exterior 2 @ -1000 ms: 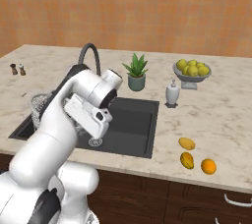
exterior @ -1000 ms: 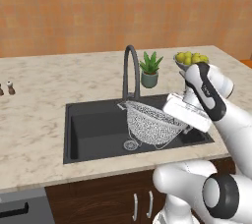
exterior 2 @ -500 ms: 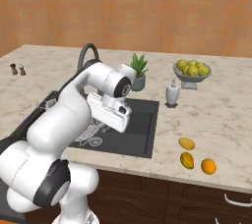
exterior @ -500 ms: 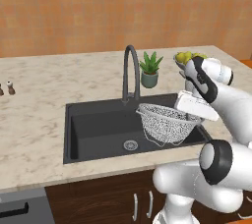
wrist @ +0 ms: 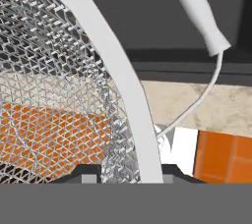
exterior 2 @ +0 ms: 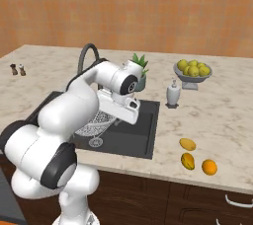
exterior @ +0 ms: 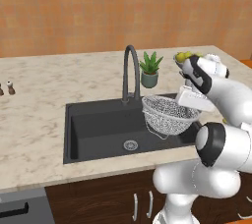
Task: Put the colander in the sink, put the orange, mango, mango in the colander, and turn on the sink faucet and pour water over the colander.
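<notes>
One colander (exterior: pixel 170 115) hangs in the air over the right part of the single black sink (exterior: pixel 98 127), tilted, with its rim lower on the arm's side and clear of the basin floor. In the hand view its white rim (wrist: pixel 118 78) runs up the middle, with the mesh to the left and one thin wire handle curving off to the right. The fingers (wrist: pixel 129 171) sit at the bottom of that view on either side of the rim, closed down on it and gripping the colander; only their dark bases are visible, so how narrow the gap is cannot be told.

One gooseneck faucet (exterior: pixel 129 70) stands at the back edge of the sink, just left of the colander. One round drain (exterior: pixel 130 144) shows in the basin floor.

On the table (exterior 2: pixel 217 120), right of the sink near the front edge, lie three fruits: two mangos (exterior 2: pixel 187 144) (exterior 2: pixel 188 161) close together, and one orange (exterior 2: pixel 209 167) just beside them. Farther back stand one fruit bowl (exterior 2: pixel 192 71) heaped with yellow-green fruits, one soap dispenser (exterior 2: pixel 172 93) and one potted plant (exterior: pixel 150 68). Two small shakers (exterior: pixel 9 87) stand at the far left.
</notes>
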